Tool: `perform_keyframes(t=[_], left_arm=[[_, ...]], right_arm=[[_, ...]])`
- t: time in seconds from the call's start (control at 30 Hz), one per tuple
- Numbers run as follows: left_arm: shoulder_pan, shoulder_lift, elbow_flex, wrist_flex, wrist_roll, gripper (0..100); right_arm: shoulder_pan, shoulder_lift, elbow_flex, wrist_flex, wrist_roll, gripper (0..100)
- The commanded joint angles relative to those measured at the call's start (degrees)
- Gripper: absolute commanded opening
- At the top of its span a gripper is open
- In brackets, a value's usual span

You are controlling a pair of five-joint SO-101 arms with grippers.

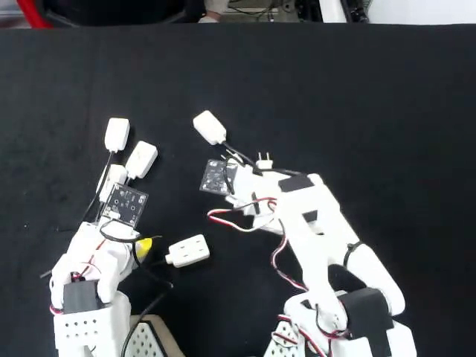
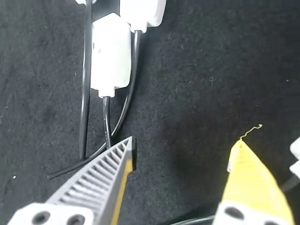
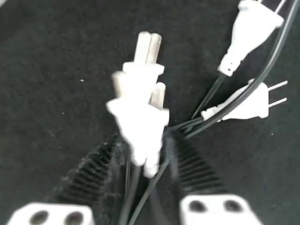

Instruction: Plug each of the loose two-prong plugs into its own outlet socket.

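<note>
My right gripper (image 3: 145,150) is opening around two two-prong plugs (image 3: 138,115). Their white moulded bodies overlap at centre frame of the right wrist view, with the prongs pointing toward the top of the frame. To seat one well, I judge that both flat blades must line up square with a socket's slots before I push, and the push must run straight along the blades. A skewed push could bend the blades or slide a light socket across the black cloth (image 1: 387,104).

My left gripper (image 2: 185,145) stands wide with nothing in it and could pin a socket down. Above it in the left wrist view lies a white socket body (image 2: 110,56) of smooth, rounded plastic, with a thin black cable (image 2: 106,117) leaving its near end. Another socket block (image 1: 187,251) lies at lower centre of the high view, apart from the plugs.

A loose plug (image 3: 248,105) and a second loose plug (image 3: 251,23) lie at the upper right of the right wrist view, glossy white with thin bright prongs. Their cords run down between my ribbed fingers (image 3: 93,173)
</note>
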Motion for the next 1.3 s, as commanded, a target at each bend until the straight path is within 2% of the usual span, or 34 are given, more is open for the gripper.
perform_keyframes(t=[0.0, 0.1, 0.17, 0.4, 0.57, 0.67, 0.9, 1.07, 1.27], left_arm=[[0.9, -0.1, -0.3, 0.5, -0.7, 32], [0.9, -0.1, -0.3, 0.4, -0.7, 32], [0.9, -0.1, -0.3, 0.4, -0.7, 32], [0.7, -0.1, -0.3, 0.4, -0.7, 32], [0.7, -0.1, -0.3, 0.2, -0.7, 32], [0.8, -0.1, 0.1, 0.1, -0.8, 32], [0.9, -0.1, 0.2, 0.1, -0.8, 32], [1.0, -0.1, 0.1, 0.1, -0.8, 32], [1.9, -0.1, 0.1, 0.4, -0.8, 32]], right_arm=[[0.9, -1.3, -3.5, 1.8, 0.4, 23.7], [0.9, -4.5, -4.4, 5.2, 0.0, 22.4], [0.9, -7.9, -4.5, 7.3, -3.1, 20.8], [2.8, -25.1, -5.0, 8.2, -23.8, 14.0], [3.7, -34.6, 0.3, 8.5, -30.4, 7.8], [3.5, -37.0, 6.0, 9.7, -34.4, 9.3], [2.2, -36.9, 13.6, 12.7, -65.8, 23.4], [-1.4, -29.2, 12.2, 8.5, -74.7, 26.5], [-1.6, -9.2, 7.0, -2.1, -90.3, 26.5]])
